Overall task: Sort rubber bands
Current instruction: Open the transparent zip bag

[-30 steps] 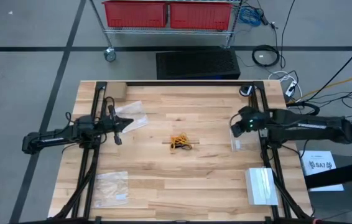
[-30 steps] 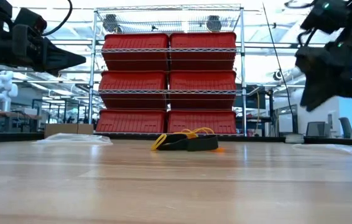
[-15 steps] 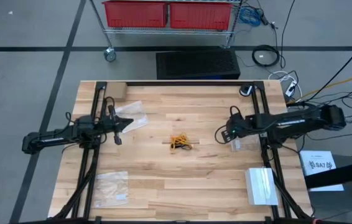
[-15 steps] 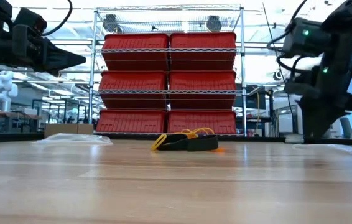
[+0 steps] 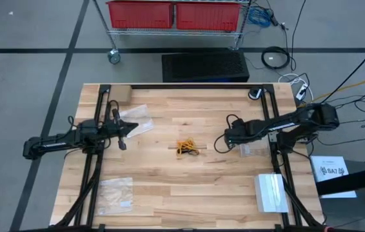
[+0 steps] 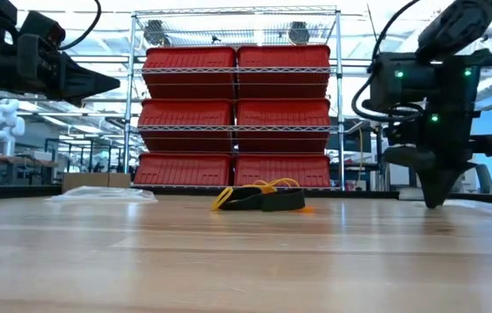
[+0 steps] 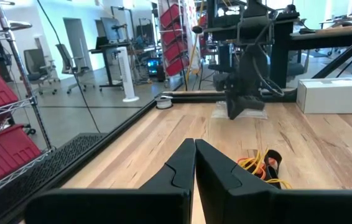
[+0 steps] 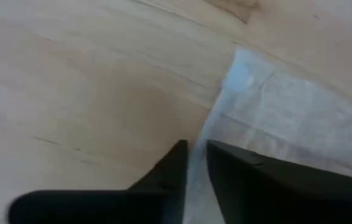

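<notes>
Now that the right pincer (image 5: 229, 137) has been lowered right of frame centre and narrowed on a clear bag's (image 8: 300, 118) edge, the rubber bands (image 5: 187, 148) remain piled, untouched, at tabletop (image 5: 189, 187) centre.

Overhead, table-level, two wrist views — shared table (image 5: 189, 180)

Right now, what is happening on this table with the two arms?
The robot is set up to sort a small heap of rubber bands lying in the middle of the wooden table, untouched. The right gripper is down at the table surface, its fingers nearly together at the edge of a clear plastic bag on the right side; whether they actually pinch it is unclear. The left gripper hovers shut above the table, beside another clear bag. A third bag lies near the front left corner.
</notes>
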Controlling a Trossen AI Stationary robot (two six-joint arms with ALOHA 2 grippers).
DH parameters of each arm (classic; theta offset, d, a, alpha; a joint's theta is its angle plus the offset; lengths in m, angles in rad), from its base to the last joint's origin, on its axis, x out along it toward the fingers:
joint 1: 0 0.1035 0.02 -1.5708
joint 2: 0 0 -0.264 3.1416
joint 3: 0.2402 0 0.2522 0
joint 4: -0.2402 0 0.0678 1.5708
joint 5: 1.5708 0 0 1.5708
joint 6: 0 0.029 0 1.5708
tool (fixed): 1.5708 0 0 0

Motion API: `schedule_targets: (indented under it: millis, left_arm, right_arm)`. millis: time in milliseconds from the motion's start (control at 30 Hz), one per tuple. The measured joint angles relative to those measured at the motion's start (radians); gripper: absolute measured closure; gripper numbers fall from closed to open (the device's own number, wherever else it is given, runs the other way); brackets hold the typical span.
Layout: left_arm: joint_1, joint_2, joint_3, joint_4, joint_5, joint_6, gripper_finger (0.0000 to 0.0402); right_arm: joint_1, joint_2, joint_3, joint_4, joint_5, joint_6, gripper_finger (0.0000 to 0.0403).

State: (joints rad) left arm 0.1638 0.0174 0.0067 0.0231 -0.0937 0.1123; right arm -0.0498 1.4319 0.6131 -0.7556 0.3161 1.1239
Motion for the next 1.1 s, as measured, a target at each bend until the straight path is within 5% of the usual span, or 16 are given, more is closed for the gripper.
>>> schedule_targets:
  millis: [300,700,1100]
  left_arm:
    - [0.000,0.000,0.000,0.000,0.000,0.000,0.0381]
    - [0.000,0.000,0.000,0.000,0.000,0.000,0.0381]
    - [0.000,0.000,0.000,0.018,-0.003,0.000,0.0381]
  right_arm:
    - [0.005,0.022,0.129,-0.053,0.052,-0.063,0.0402]
    - [0.006,0.012,0.370,0.043,0.066,-0.442,0.0403]
    - [0.005,0.012,0.424,0.205,0.040,-0.744,0.0403]
